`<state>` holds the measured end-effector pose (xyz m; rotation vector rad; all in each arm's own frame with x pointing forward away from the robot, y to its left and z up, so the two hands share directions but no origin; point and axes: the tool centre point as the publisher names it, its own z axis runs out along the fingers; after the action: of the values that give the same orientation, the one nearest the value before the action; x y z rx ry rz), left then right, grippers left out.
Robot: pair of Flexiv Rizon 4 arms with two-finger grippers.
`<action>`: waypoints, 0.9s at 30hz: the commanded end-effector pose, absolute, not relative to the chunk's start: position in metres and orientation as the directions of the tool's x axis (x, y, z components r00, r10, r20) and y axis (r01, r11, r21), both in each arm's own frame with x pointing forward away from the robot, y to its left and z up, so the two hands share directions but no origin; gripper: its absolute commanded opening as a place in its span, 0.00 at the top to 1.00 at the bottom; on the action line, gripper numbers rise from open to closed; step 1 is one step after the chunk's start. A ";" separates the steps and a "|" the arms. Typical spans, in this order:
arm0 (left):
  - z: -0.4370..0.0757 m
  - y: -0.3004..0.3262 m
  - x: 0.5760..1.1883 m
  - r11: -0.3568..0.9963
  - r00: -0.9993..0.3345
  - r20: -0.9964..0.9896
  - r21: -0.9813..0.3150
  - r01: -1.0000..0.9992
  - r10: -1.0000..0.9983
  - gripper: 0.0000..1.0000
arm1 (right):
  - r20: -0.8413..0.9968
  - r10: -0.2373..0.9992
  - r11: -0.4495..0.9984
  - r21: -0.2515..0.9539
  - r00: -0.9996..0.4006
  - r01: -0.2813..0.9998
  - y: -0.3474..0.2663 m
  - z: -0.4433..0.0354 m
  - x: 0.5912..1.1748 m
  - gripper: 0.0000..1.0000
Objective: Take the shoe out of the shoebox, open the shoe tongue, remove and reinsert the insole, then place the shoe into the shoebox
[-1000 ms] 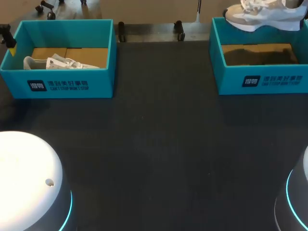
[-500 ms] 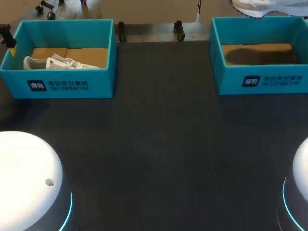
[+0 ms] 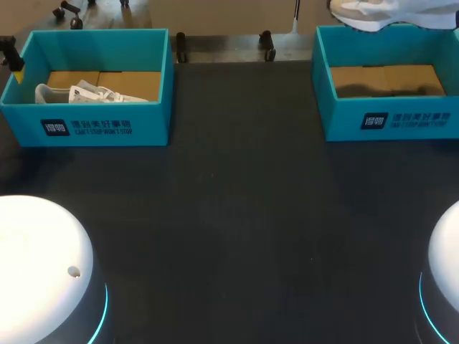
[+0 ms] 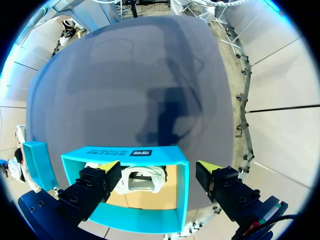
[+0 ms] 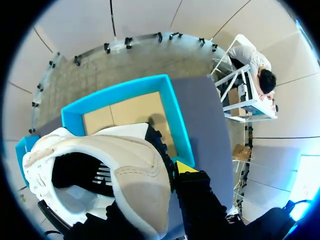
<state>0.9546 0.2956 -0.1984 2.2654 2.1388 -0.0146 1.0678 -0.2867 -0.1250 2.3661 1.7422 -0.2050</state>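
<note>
the shoe (image 5: 117,160) hangs over the right shoebox (image 3: 387,118), clamped in the right gripper (image 5: 170,172). the left gripper (image 4: 159,172) is spread wide above the left shoebox (image 4: 182,187), where a second shoe (image 4: 142,180) lies.

A dark, matte table (image 3: 244,215) carries everything. Two open teal boxes stand directly on it, both toward the far edge and well apart, with dark tabletop showing between them. The left shoebox (image 3: 86,127) sits at about ten o'clock and the right shoebox (image 3: 391,122) at about two o'clock. Each is square to the table's edge, its printed long wall facing six o'clock. At twelve o'clock, along the far edge between the boxes, stand two small dark pegs (image 3: 267,44).
</note>
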 end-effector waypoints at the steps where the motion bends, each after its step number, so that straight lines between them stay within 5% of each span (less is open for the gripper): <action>1: -0.198 0.296 0.954 -0.058 0.058 -0.023 0.016 0.998 0.998 0.00 | -0.218 0.929 -0.277 0.124 0.298 0.953 -0.286 -0.125 1.056 1.00; 13: -0.198 0.296 0.954 -0.058 0.058 -0.023 0.016 0.998 0.998 0.00 | -0.251 0.925 -0.264 0.116 0.285 0.958 -0.271 -0.128 1.049 1.00; 27: -0.198 0.296 0.954 -0.058 0.058 -0.023 0.016 0.998 0.998 0.00 | -0.294 0.918 -0.243 0.113 0.266 0.963 -0.183 -0.154 0.947 1.00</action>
<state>0.9546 0.2956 -0.1983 2.2652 2.1390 -0.0144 0.9826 -0.1999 -0.1474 2.3264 1.7845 -0.2983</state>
